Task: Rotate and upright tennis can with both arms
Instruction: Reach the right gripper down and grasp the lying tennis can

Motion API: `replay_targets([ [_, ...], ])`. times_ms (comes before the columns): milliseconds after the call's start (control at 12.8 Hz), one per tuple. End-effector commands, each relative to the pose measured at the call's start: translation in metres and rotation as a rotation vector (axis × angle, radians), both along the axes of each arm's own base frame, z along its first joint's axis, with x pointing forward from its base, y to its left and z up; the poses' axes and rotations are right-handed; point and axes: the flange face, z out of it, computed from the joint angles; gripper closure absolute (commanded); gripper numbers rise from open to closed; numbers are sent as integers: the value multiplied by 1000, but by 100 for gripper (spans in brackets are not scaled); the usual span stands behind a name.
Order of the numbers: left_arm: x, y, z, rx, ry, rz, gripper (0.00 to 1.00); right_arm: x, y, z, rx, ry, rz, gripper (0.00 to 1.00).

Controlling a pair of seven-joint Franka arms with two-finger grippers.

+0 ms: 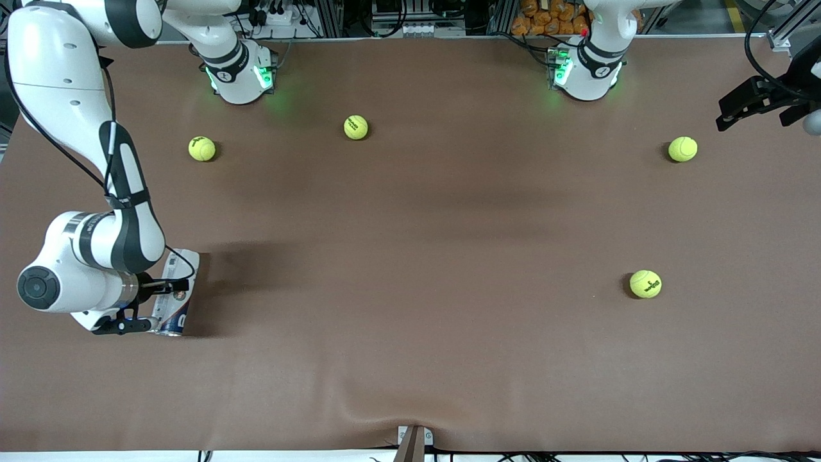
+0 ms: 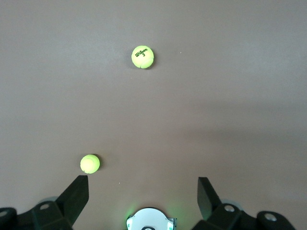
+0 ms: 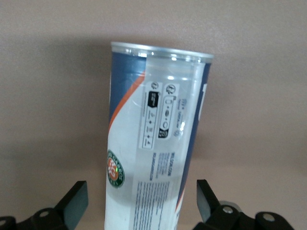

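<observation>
Can (image 1: 178,296): clear tube with white and navy label, laid on its side on the brown surface (image 1: 410,256) at the right arm's end, at about 8 o'clock from the surface's centre in the front view. Its length runs roughly along the 12-to-6 line, the dark end nearer the front camera.

Right tool (image 1: 149,307): lowered at the can, fingers (image 3: 74,201) spread wide, one seen on either side of the tube in the right wrist view. Contact with the can appears lacking, though the front view is too crowded to settle it.

Left tool (image 2: 143,201): held high at the left arm's end of the surface, at about 2 o'clock, fingers spread wide and nothing between them. The left arm is waiting.

Balls: four are counted on the surface, at 10 o'clock (image 1: 202,148), 11 o'clock (image 1: 356,127), 2 o'clock (image 1: 682,149) and 4 o'clock (image 1: 645,283), all well apart from the can.
</observation>
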Motion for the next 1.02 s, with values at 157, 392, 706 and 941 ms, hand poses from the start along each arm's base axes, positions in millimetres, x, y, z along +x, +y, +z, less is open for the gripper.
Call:
replay_targets([
  [157, -2, 2, 5, -19, -1, -9, 0, 1, -17, -20, 29, -9, 40, 0],
  [392, -2, 2, 3, -19, 2, -9, 0, -5, -15, -32, 30, 2, 41, 0],
  [706, -1, 3, 1, -18, 6, -7, 0, -7, -14, -41, 28, 2, 42, 0],
  [941, 0, 0, 1, -17, 5, -13, 0, -8, -11, -47, 29, 2, 45, 5],
])
